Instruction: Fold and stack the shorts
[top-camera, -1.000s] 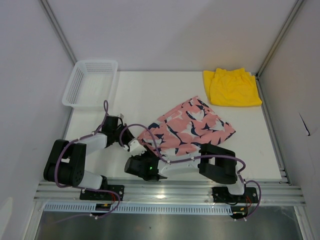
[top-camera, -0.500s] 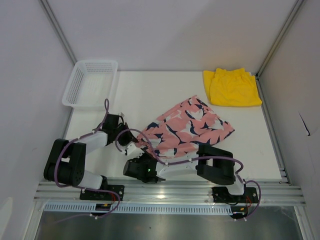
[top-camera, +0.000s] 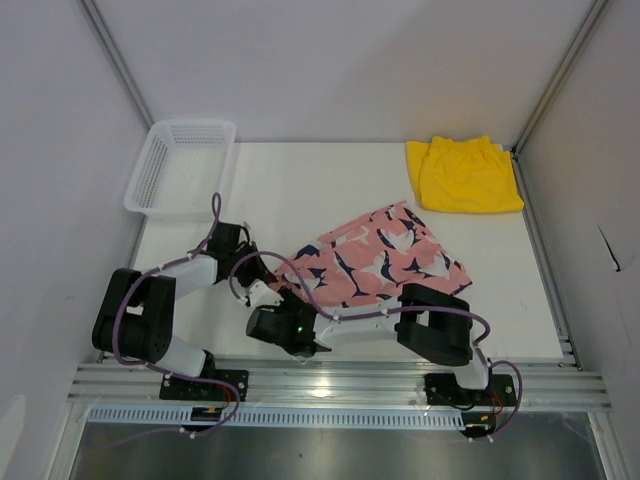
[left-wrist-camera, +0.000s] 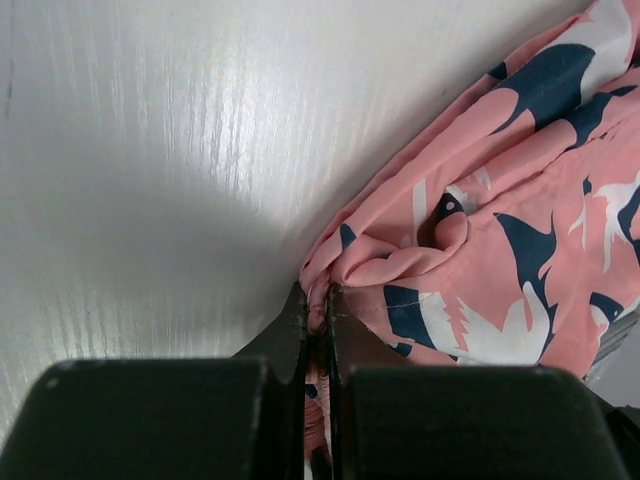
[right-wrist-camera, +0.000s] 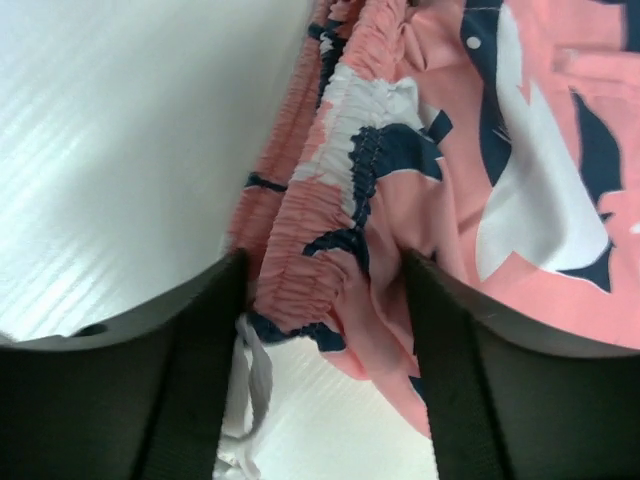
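Left jaws pressed tight, pinching a bunched corner of the pink cloth shorts with navy-and-white whale print (left-wrist-camera: 500, 260). Right jaws spread wide, and the gathered waistband (right-wrist-camera: 345, 190) lies between them on the white tabletop (right-wrist-camera: 120, 150). The plain bright yellow cloth shorts (top-camera: 462, 175) sit well beyond both jaws, off to the right.

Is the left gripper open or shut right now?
Shut: the left gripper has its fingers pressed together, pinching an edge of the pink shorts.
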